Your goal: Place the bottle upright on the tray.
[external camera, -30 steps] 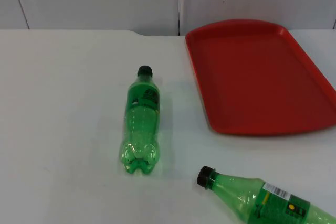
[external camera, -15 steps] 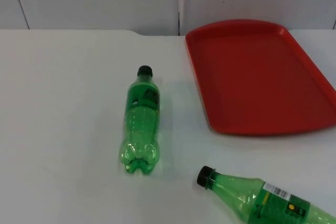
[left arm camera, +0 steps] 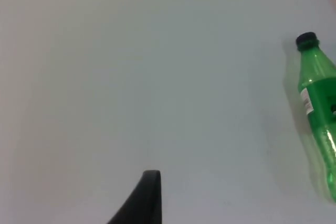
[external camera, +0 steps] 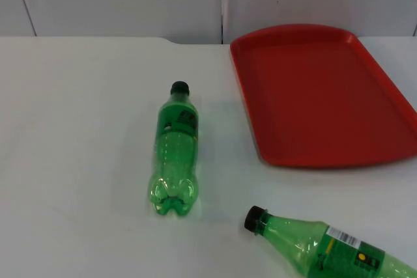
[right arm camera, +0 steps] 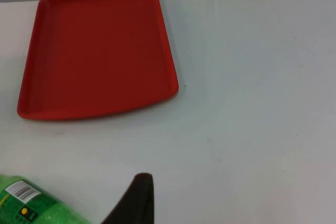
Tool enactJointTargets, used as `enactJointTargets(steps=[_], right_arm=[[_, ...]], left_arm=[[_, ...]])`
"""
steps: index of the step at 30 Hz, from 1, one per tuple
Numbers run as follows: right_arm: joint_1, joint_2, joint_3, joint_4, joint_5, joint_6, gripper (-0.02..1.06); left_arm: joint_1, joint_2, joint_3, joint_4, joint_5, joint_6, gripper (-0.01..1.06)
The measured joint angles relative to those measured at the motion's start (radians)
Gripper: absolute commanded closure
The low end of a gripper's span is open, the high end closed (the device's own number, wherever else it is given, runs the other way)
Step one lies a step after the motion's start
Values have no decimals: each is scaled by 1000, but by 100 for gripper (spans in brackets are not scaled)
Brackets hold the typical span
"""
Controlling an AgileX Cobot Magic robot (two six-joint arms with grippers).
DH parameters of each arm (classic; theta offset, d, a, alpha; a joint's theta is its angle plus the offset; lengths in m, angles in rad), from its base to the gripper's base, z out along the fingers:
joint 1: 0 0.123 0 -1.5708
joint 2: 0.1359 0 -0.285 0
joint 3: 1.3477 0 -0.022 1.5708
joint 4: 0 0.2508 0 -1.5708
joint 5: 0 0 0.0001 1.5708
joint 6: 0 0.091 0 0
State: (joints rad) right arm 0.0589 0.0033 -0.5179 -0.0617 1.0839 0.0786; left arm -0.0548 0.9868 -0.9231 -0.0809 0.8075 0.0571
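Bottle point(external camera: 174, 151) lies flat mid-tabletop left of the tray point(external camera: 324, 96), nothing grasped, can't tell my jaws' state; I should grab mid-body, tip upright, set down flat.

The table point(external camera: 78, 161) presents a plain white, matte top surface that extends across the full width of the top view. Its far edge meets a grey partition wall point(external camera: 117, 1). The wall consists of flat panels separated by narrow dark vertical seams; one seam point(external camera: 222, 1) runs near the centre, and a slanted one point(external camera: 23, 1) lies toward the left. At the far edge of the table, a shallow step point(external camera: 174, 41) interrupts the line where table and wall meet. Lighting is even and diffuse, producing only soft, faint shadows on the white surface.
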Motion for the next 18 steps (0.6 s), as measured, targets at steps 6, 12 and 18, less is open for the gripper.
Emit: enactJointTargets(steps=[6, 12, 18], right_arm=[[0, 0, 0, 0, 0, 0, 0], [0, 0, 0, 0, 0, 0, 0], [0, 0, 0, 0, 0, 0, 0]], left_arm=[[0, 119, -84, -70, 4, 52, 0], [0, 200, -156, -115, 4, 89, 0], [0, 281, -210, -161, 21, 131, 0]])
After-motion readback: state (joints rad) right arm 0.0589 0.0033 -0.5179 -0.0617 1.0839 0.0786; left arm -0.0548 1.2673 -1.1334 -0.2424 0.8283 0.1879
